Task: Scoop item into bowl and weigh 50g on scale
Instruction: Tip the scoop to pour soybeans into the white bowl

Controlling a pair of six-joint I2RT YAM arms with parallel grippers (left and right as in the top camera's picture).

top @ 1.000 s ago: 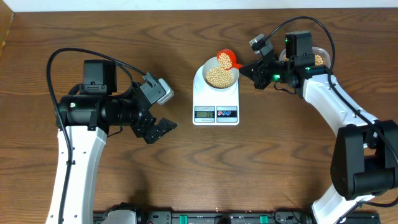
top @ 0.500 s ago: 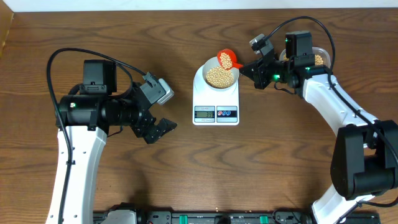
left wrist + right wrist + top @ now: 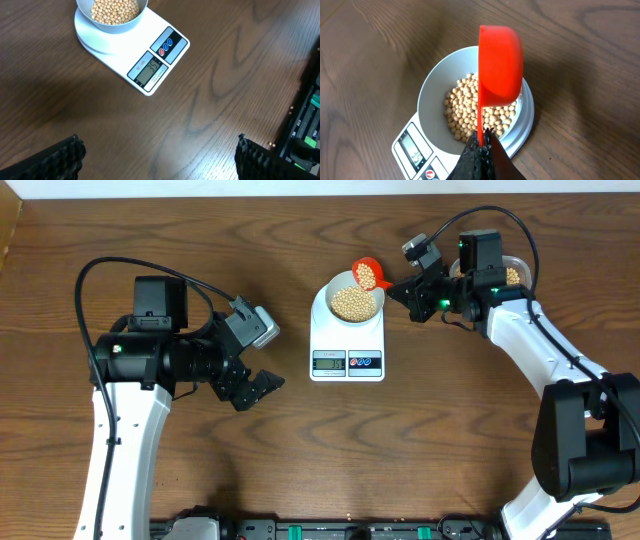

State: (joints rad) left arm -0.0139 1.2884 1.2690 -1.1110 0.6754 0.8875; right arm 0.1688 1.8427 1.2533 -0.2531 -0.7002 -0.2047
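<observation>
Many beans (image 3: 470, 107) sit in the bowl (image 3: 432, 95) on the scale (image 3: 150, 55); a sharp tilt could overshoot the weight or scatter some beyond the scale. Right gripper (image 3: 479, 150) pinches the red scoop (image 3: 500, 60) by its handle above the scale; left gripper (image 3: 255, 388), wide and empty, hovers left of the scale

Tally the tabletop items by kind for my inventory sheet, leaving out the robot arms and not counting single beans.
Flat white digital scale: 1
Small round pale blue-grey bowl: 1
Orange-red plastic scoop: 1
Clear plastic tub, partly hidden: 1
Total: 4
</observation>
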